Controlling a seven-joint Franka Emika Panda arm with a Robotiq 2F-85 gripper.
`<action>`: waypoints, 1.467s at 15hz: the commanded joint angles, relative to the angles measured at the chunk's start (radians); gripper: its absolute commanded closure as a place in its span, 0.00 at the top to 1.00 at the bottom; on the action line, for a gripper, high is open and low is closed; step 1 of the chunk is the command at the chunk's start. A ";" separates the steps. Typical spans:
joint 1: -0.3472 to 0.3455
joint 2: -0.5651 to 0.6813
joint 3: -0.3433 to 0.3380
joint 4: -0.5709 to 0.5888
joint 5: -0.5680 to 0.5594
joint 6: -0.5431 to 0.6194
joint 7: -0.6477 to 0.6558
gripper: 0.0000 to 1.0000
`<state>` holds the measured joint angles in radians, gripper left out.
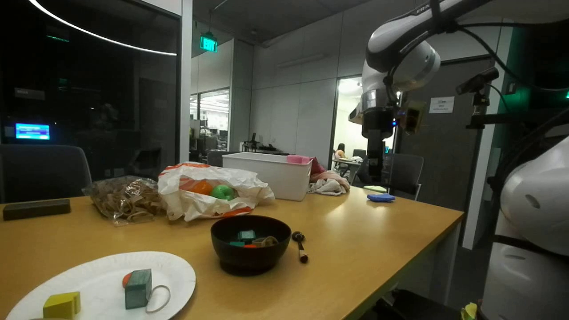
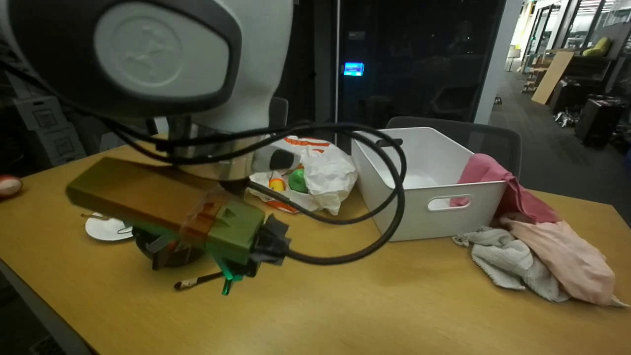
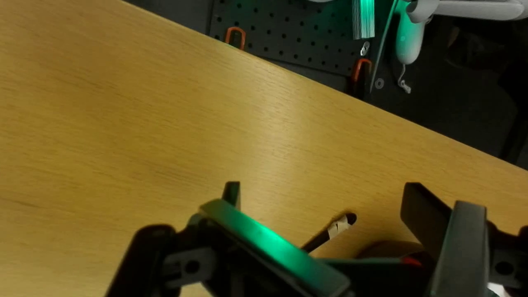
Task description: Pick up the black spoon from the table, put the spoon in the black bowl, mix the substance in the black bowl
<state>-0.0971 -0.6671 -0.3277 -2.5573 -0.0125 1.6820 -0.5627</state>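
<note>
The black spoon (image 1: 300,247) lies on the light-wood table (image 1: 351,235), beside the black bowl (image 1: 249,258). Its taped handle end shows in the wrist view (image 3: 330,233) and in an exterior view (image 2: 197,281); its head is hidden there. The bowl holds the substance (image 1: 255,242), teal-green, orange-red and tan bits. The bowl is mostly hidden behind my arm in an exterior view (image 2: 190,257) and behind a finger in the wrist view (image 3: 390,248). My gripper (image 3: 324,190) is open and empty, above the table. It also hangs high in an exterior view (image 1: 375,165).
A white plate (image 1: 178,275) with blocks sits next to the bowl. Behind are a white bag (image 1: 262,189) with toy fruit, a bag of tan bands (image 1: 126,200), a white bin (image 1: 284,178) and cloths (image 2: 512,261). A blue cloth (image 1: 381,197) lies near the far edge.
</note>
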 commanded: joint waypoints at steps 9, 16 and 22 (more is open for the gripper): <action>0.067 -0.129 0.196 -0.220 -0.029 0.459 0.174 1.00; 0.078 -0.013 0.278 -0.220 -0.028 0.467 0.363 1.00; 0.109 0.100 0.296 -0.221 -0.005 0.496 0.402 1.00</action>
<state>-0.0129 -0.6245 -0.0458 -2.7795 -0.0274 2.1362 -0.1930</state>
